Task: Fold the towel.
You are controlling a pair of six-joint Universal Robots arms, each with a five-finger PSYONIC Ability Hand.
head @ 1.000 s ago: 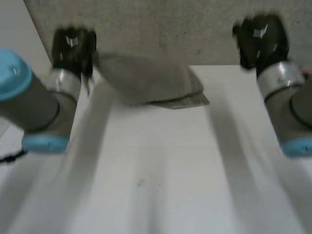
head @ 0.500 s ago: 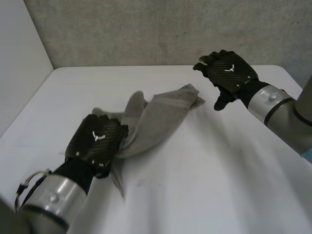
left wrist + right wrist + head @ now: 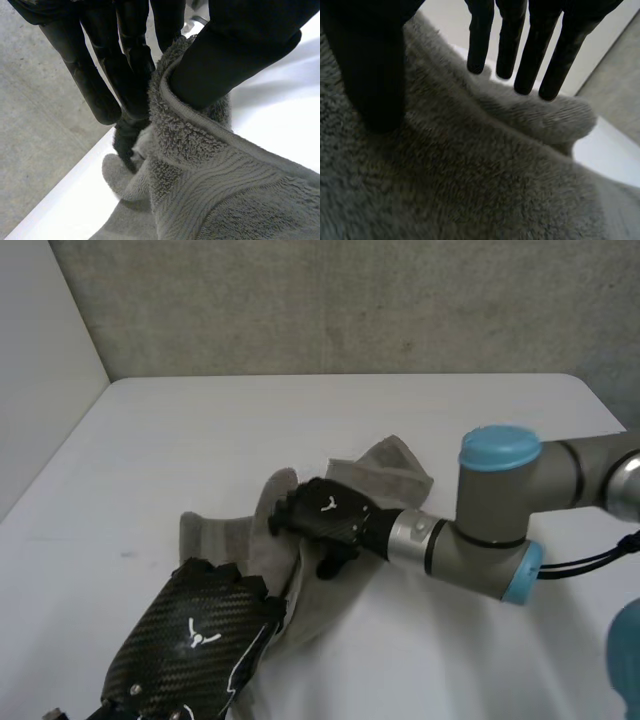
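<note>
A grey towel (image 3: 397, 476) lies crumpled in the middle of the white table (image 3: 300, 410). My left hand (image 3: 190, 640) is at the towel's near-left end. In the left wrist view its thumb (image 3: 240, 50) and fingers (image 3: 132, 75) pinch a hemmed edge of the towel (image 3: 210, 190). My right hand (image 3: 330, 515) reaches in from the right and hovers palm-down over the towel's middle. In the right wrist view its fingers (image 3: 545, 55) are straight and its thumb (image 3: 370, 75) is spread apart, just above the towel's pile (image 3: 470, 175), holding nothing.
A grey concrete wall (image 3: 350, 300) runs behind the table's far edge, and a white side wall (image 3: 40, 360) stands at the left. My right arm's elbow (image 3: 500, 515) lies low across the right half of the table.
My right hand has swung from the far right of the table down over the towel's middle. My left hand has drawn back toward the near edge, still pinching the towel.
</note>
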